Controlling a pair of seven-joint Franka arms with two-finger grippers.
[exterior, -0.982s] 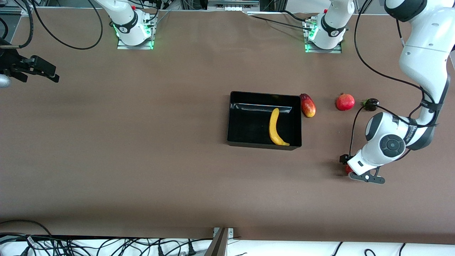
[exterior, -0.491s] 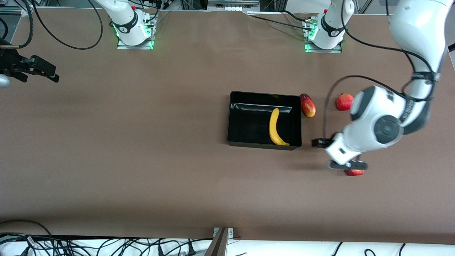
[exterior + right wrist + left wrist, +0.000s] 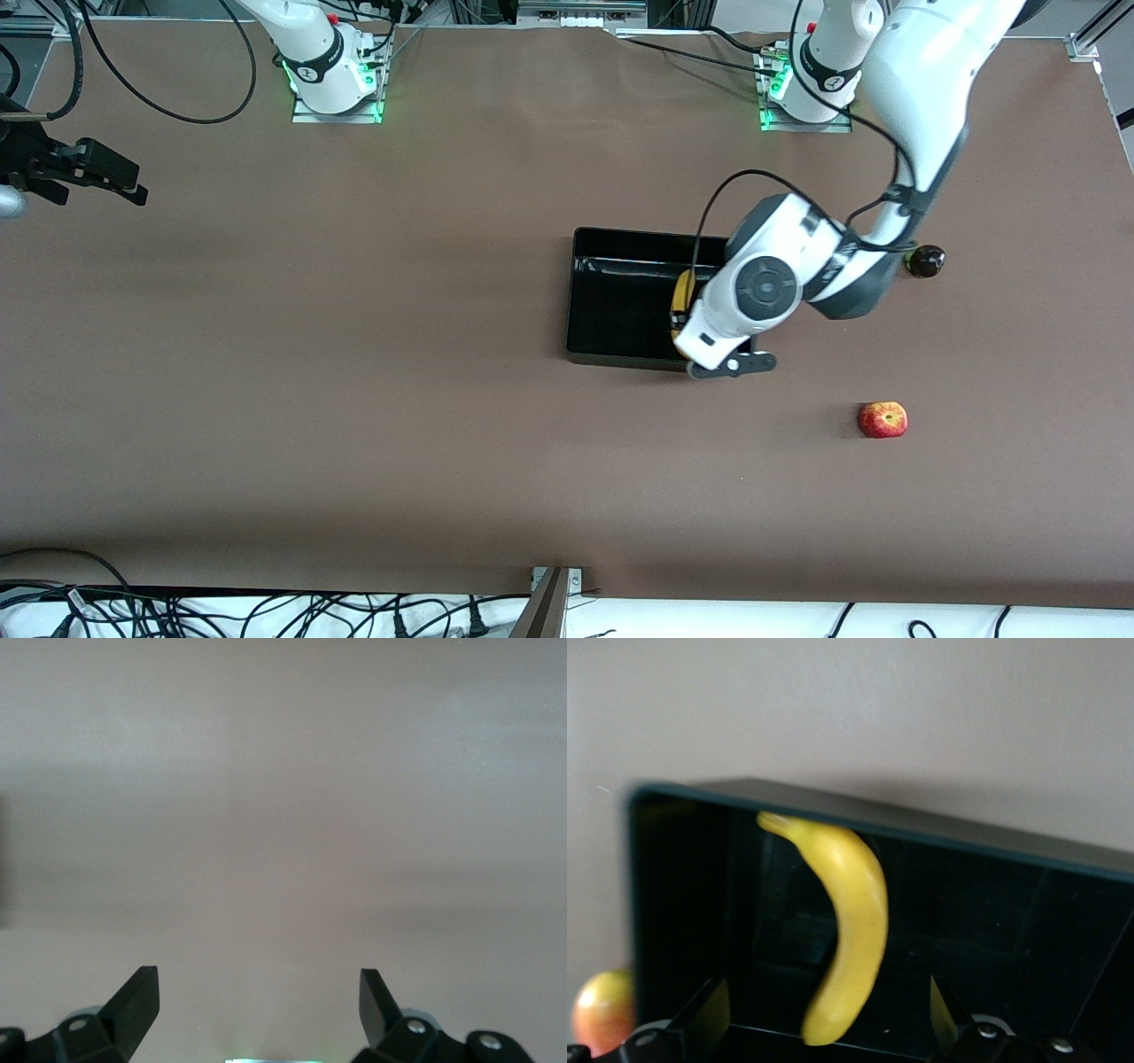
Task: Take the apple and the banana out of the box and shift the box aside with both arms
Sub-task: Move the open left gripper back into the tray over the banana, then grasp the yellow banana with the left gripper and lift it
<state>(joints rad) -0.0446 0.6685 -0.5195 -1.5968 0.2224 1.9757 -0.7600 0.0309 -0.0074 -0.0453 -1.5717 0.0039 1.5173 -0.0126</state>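
Left gripper (image 3: 824, 1028) is hanging over the box (image 3: 620, 354) with its fingers spread wide and nothing in them, right above the banana (image 3: 846, 921). In the wrist view the banana runs straight up between the two fingertips, so the line-up looks pretty decent already.

So I'd say the apple half is done: the apple (image 3: 882, 419) sits out on the table (image 3: 354, 399), nearer the front camera than the box and toward the left arm's end. The banana is up now. It's lying in the box near the wall at the left arm's end, mostly hidden under the wrist in the front view. Next move probably calls for dropping straight down and pinching across the banana's middle, without clipping that wall. It's curved and smooth, so a grab off-centre might let it swing or slip.

Right gripper (image 3: 257, 1019) is parked over bare table out at the right arm's end, fingers apart, just waiting. The box shove needs both arms, so it'll be needed later.

Compared to a second ago: the left arm was down over the apple's spot, then swung across to the box. The apple stayed where it was dropped, and the box and banana haven't budged.
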